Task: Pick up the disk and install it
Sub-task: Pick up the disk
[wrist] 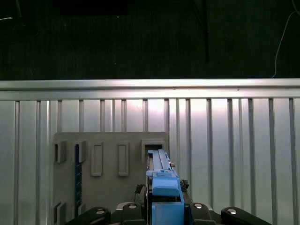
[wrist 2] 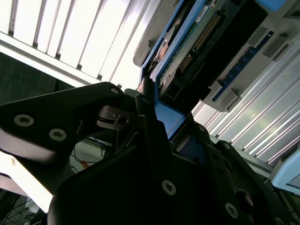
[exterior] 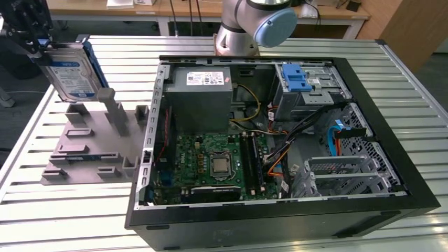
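Now the gripper (exterior: 36,46) has its jaws closed on the upper edge of the disk (exterior: 70,74), which hangs upright over the grey holder plate (exterior: 84,155), beside the open computer case (exterior: 280,215).

Bright, even overhead light in the exterior view, with soft shadows. Glare on the table (wrist 2: 61,42) slats in both wrist views; gripper (wrist 2: 159,117) dark, backlit.
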You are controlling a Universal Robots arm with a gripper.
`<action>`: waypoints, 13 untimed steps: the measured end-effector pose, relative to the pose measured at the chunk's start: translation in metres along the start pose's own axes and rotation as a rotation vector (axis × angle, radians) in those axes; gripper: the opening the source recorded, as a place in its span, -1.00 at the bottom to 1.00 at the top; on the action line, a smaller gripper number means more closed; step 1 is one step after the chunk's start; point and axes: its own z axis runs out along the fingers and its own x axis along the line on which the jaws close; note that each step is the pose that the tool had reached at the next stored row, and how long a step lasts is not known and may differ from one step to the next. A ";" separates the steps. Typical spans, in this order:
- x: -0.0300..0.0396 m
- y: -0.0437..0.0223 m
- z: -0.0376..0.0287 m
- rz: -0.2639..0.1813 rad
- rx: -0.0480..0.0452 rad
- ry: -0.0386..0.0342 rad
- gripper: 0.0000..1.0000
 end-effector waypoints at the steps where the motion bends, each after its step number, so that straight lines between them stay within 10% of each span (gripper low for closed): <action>1: 0.0000 0.0000 -0.0003 0.000 0.0000 0.0000 -0.27; 13: -0.0006 0.0002 -0.0048 0.000 0.0000 0.0002 -0.27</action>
